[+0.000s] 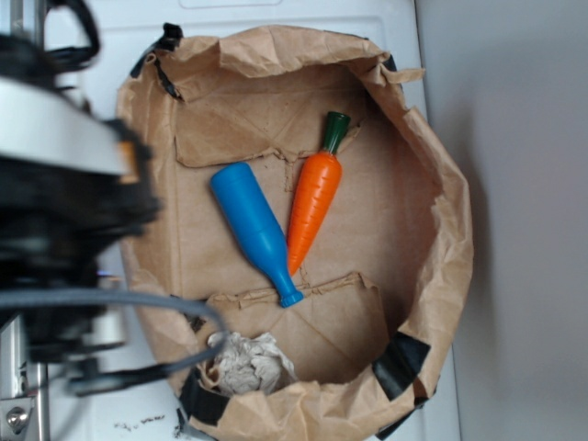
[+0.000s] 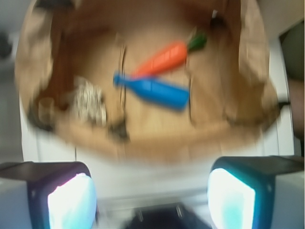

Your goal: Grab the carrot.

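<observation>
The orange carrot (image 1: 312,196) with its dark green stem lies on the floor of a brown paper bag (image 1: 441,220), leaning against a blue toy bottle (image 1: 253,228). The blurred wrist view shows the carrot (image 2: 162,59) just beyond the bottle (image 2: 155,90), both well ahead of me. My gripper (image 2: 151,198) is open with nothing between its fingers (image 2: 71,202), and it hangs over the white surface outside the bag's near rim. In the exterior view only the dark arm body (image 1: 64,211) shows, left of the bag.
A crumpled white paper ball (image 1: 246,360) sits in the bag's lower corner. The bag's crinkled walls stand up around the toys. It rests on a white surface (image 1: 119,55), with a grey wall to the right.
</observation>
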